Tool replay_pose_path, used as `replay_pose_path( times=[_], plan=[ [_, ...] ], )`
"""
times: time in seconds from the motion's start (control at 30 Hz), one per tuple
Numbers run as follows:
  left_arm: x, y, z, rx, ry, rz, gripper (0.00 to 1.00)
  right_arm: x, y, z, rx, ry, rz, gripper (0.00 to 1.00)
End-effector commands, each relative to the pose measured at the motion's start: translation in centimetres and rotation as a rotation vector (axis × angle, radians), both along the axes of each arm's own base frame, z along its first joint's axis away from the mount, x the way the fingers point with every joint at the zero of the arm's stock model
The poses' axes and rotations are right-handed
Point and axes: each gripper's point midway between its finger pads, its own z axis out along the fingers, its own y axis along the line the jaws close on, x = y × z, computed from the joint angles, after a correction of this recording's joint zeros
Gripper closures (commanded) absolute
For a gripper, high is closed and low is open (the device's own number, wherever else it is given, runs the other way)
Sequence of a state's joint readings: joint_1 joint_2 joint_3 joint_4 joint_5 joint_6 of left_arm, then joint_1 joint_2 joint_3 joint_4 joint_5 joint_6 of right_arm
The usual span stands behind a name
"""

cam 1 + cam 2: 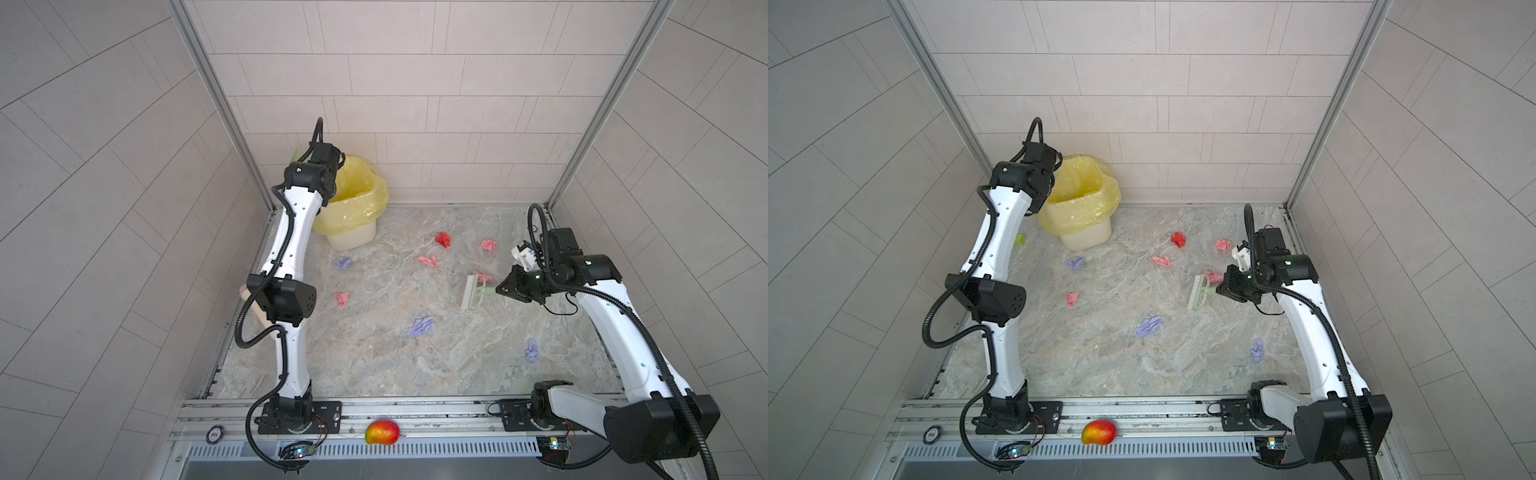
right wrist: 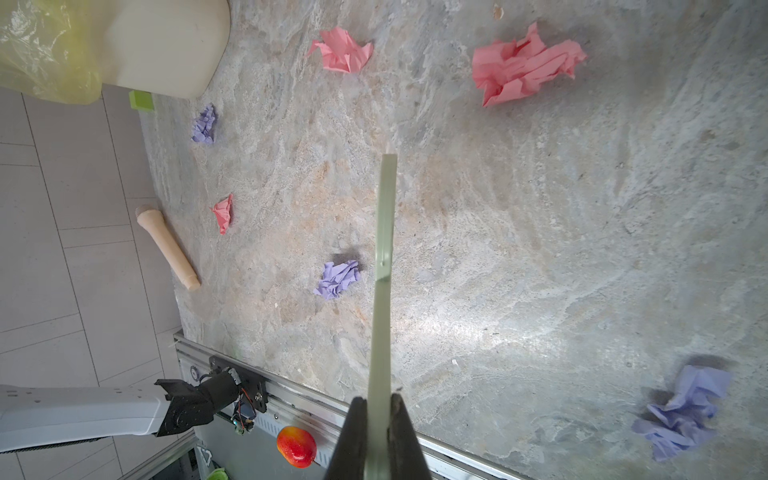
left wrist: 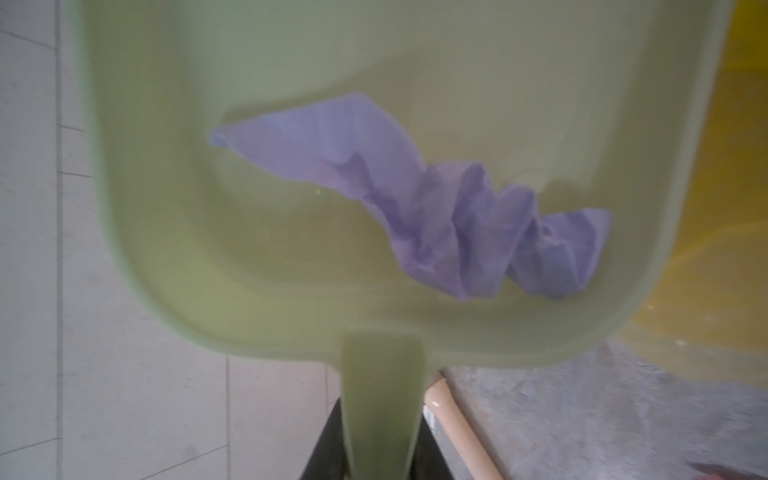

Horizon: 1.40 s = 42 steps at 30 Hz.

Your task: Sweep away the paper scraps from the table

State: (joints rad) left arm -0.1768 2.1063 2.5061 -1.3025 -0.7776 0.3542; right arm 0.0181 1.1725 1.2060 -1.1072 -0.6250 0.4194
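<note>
Several pink, red and lavender paper scraps lie scattered on the marble table [image 1: 374, 365], among them a red one [image 1: 443, 239], a pink one [image 1: 429, 261] and a lavender one [image 1: 420, 325]. My right gripper [image 1: 500, 289] [image 2: 379, 415] is shut on the handle of a pale green brush [image 1: 473, 293] [image 2: 384, 249], whose head stands just beside a pink scrap [image 1: 482, 276]. My left gripper [image 3: 380, 440] is shut on the handle of a green dustpan [image 3: 291, 208], which holds one lavender scrap [image 3: 436, 208]. In both top views the left arm hides that gripper, next to the bin.
A white bin with a yellow liner [image 1: 353, 208] stands at the back left. A lime-green cube [image 1: 1019, 240] sits to its left. A wooden stick [image 2: 166, 245] lies along the table's left edge. A mango [image 1: 382, 432] rests on the front rail between the arm bases.
</note>
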Motion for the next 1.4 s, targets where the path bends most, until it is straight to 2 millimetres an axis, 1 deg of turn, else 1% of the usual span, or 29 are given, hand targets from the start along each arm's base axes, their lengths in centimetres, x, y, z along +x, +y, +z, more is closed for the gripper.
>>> replay_pose_path(
  times=[0.0, 0.17, 0.37, 0.47, 0.6, 0.7, 1.0, 1.13, 1.27, 1.37],
  plan=[
    [1.0, 0.0, 2.4, 0.241, 0.017, -0.016, 1.0, 0.1, 0.0, 0.7, 0.006, -0.01, 0.003, 1.0],
    [2.3, -0.5, 2.9, 0.383, 0.067, -0.046, 1.0, 0.0, 0.0, 0.5, 0.007, -0.001, 0.003, 1.0],
    [3.4, -0.8, 4.9, 0.541, 0.095, -0.059, 1.0, 0.0, 0.2, 0.2, 0.014, 0.014, 0.008, 1.0],
    [3.9, -1.2, 4.9, 0.608, 0.132, -0.099, 1.0, 0.1, 0.5, 0.3, 0.016, 0.014, 0.017, 1.0],
    [4.0, -1.2, 4.7, 0.669, 0.163, -0.125, 1.0, 0.4, 0.8, 0.4, 0.017, 0.011, 0.029, 1.0],
    [3.9, -1.2, 5.0, 0.694, 0.163, -0.133, 1.0, 0.4, 1.0, 0.5, 0.018, 0.009, 0.038, 1.0],
    [4.2, -1.8, 5.7, 0.699, 0.134, -0.158, 1.0, 0.5, 1.2, 0.6, 0.022, 0.001, 0.039, 1.0],
    [3.9, -2.3, 6.4, 0.672, 0.082, -0.143, 1.0, 0.5, 1.1, 0.4, 0.016, 0.003, 0.04, 1.0],
    [2.7, -3.2, 7.8, 0.576, -0.028, -0.117, 1.0, 0.5, 1.3, 0.5, 0.01, -0.01, 0.058, 1.0],
    [1.2, -5.2, 8.1, 0.441, -0.116, -0.142, 1.0, 0.6, 2.1, 0.9, 0.009, -0.036, 0.099, 1.0]
  ],
)
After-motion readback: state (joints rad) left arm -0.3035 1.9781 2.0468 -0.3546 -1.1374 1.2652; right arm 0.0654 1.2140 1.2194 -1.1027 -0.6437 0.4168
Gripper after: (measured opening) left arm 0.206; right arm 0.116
